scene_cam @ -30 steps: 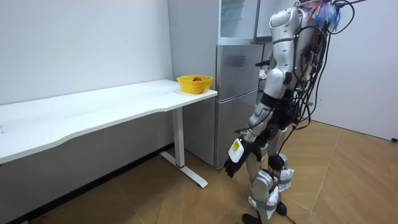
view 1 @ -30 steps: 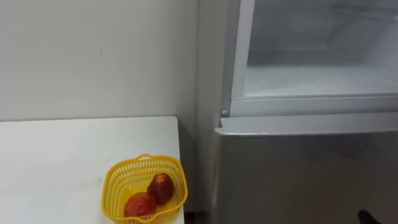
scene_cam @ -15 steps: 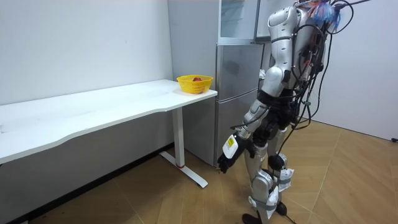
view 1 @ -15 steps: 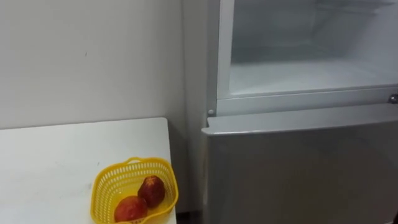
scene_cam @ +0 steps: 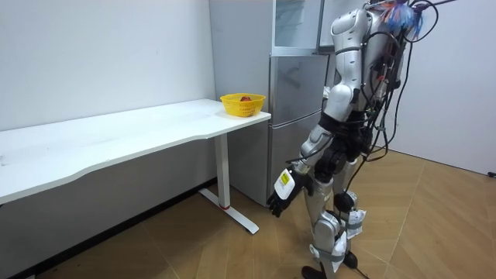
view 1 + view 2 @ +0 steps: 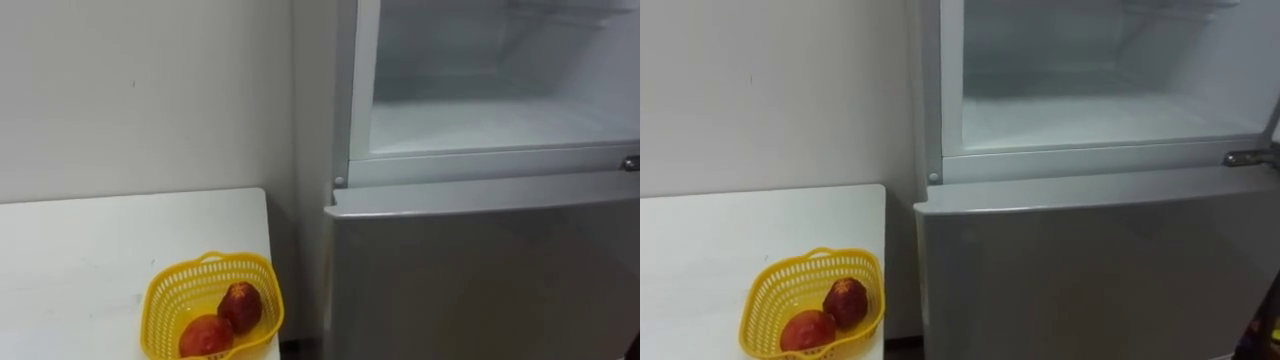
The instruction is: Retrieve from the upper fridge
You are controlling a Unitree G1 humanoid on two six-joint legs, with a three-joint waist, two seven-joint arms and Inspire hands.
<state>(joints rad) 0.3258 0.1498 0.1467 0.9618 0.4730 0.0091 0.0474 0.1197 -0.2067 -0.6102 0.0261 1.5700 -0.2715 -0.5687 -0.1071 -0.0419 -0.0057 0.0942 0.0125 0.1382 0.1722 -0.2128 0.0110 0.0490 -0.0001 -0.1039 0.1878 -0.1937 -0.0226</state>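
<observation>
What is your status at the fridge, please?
Left hand hanging low, beside the lower fridge door. Upper fridge compartment open. Two red fruits in the yellow basket on the white table. Path to the fridge unobstructed.

A long white table (image 5: 116,136) stands against the pale wall (image 5: 93,54).

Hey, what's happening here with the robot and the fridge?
The robot stands facing the fridge, whose upper compartment is open; the shelf in view looks bare. Its left hand hangs low by its legs, not reaching in. Two red fruits sit in a yellow basket on the white table beside the fridge.
</observation>
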